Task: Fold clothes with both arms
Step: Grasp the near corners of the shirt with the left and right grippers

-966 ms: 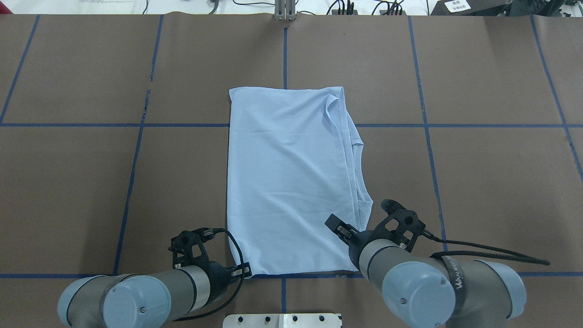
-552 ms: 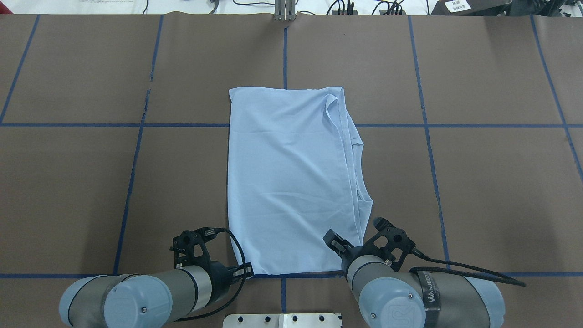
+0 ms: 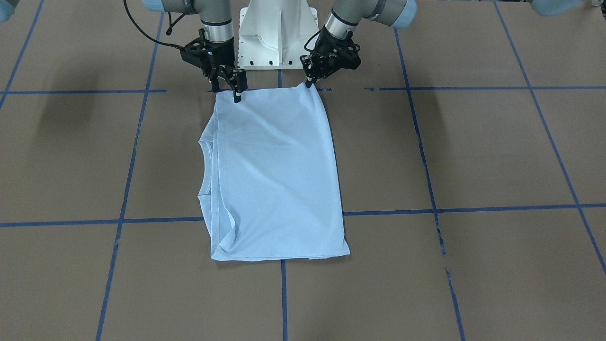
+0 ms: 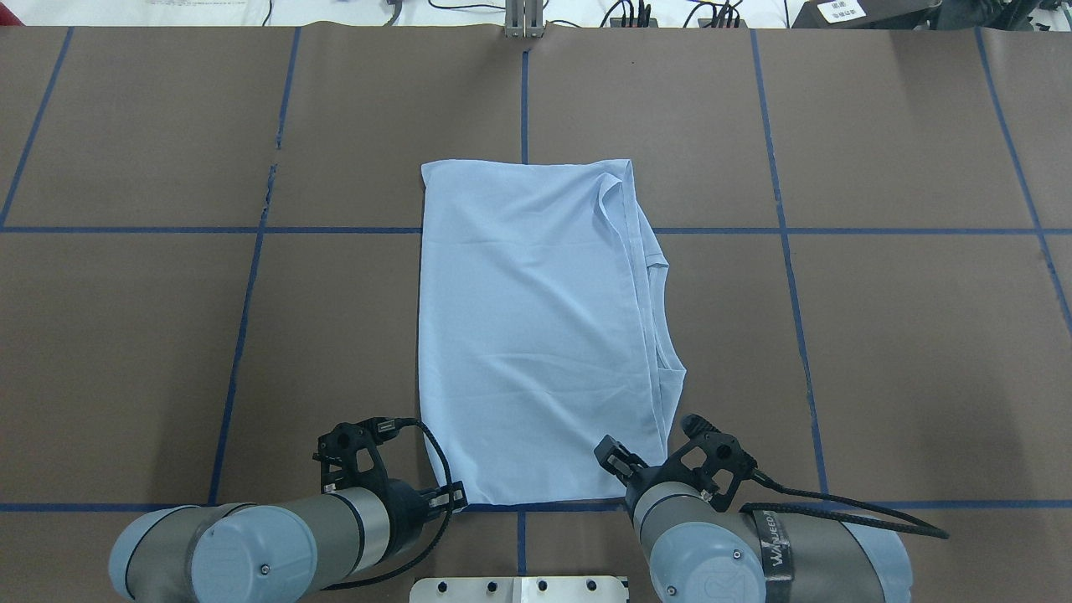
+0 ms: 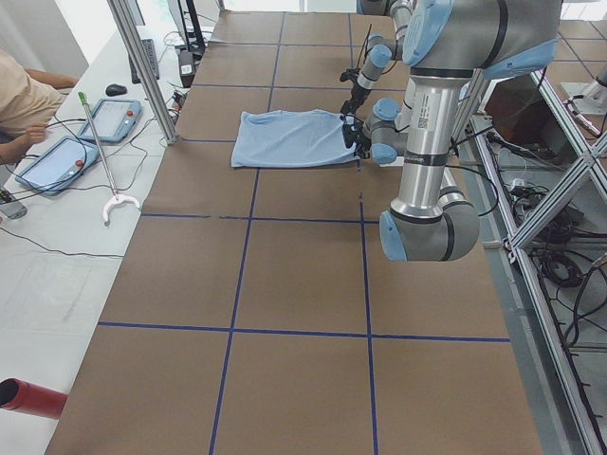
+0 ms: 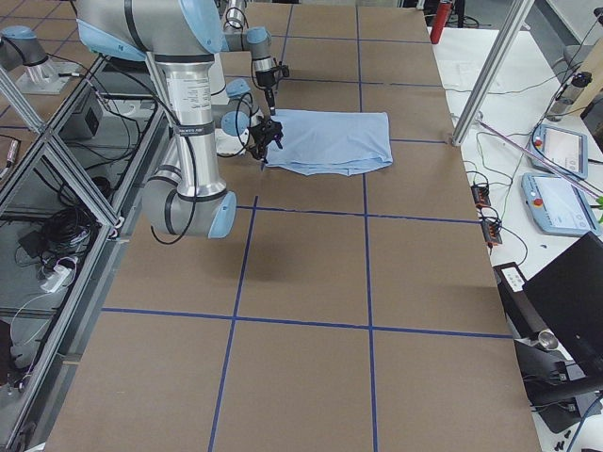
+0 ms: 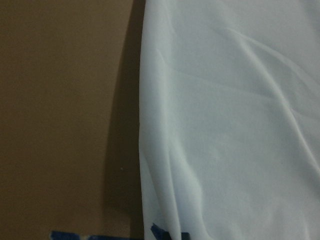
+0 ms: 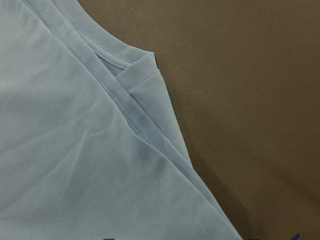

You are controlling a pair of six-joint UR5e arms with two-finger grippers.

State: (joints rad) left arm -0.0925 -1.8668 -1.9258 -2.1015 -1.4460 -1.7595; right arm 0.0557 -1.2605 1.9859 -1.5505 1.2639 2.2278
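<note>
1. You see the light blue T-shirt [image 4: 536, 335] lying flat on the brown table [image 4: 879, 335], folded lengthwise into a tall rectangle at the middle of the blue tape grid [image 4: 783, 251]; its near edge lies along the tape line just in front of the white pedestal [image 3: 277, 28].
2. The layered edge with the round neck opening [image 4: 662, 318] faces the robot's right side; the opposite long edge is a smooth fold.
3. Look at the right gripper [image 3: 226, 91] in the front-facing view: its fingers stand apart at the shirt's near right corner, one fingertip [image 3: 236, 97] down on the cloth edge — released, nothing clamped.
4. The left gripper [image 3: 310, 83] sits at the near left corner, its fingers closed on the hem, gripping the cloth.
5. The right wrist camera shows stitched hems and the neck band stacked over brown table; the left wrist camera shows the plain folded edge beside brown table, with a bit of blue tape at the bottom.
6. In the left side view a person's arm [image 5: 24, 104] rests by two tablets [image 5: 119, 118] on the white bench — well apart from the shirt.
</note>
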